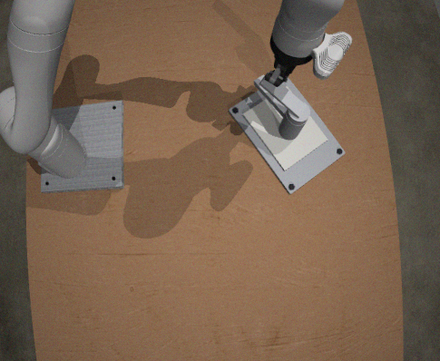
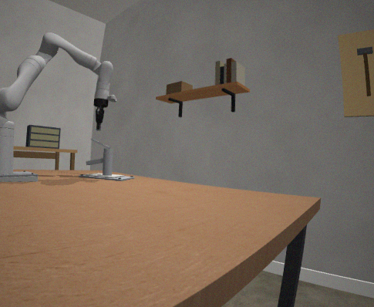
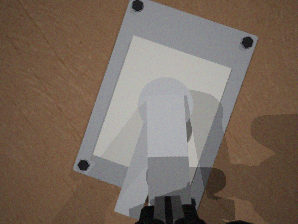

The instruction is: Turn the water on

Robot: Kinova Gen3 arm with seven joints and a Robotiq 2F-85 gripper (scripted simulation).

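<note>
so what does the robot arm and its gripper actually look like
The arm is smooth, pale grey-white, built of rounded tubular links with faint seam lines. A ribbed white module juts from the wrist. The gripper is small and black. It stands on a grey base plate with dark bolts.

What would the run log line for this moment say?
gripper: shut, holding nothing | position: above tap lever, apart | lever: not fully raised | tap: on base plate
</note>
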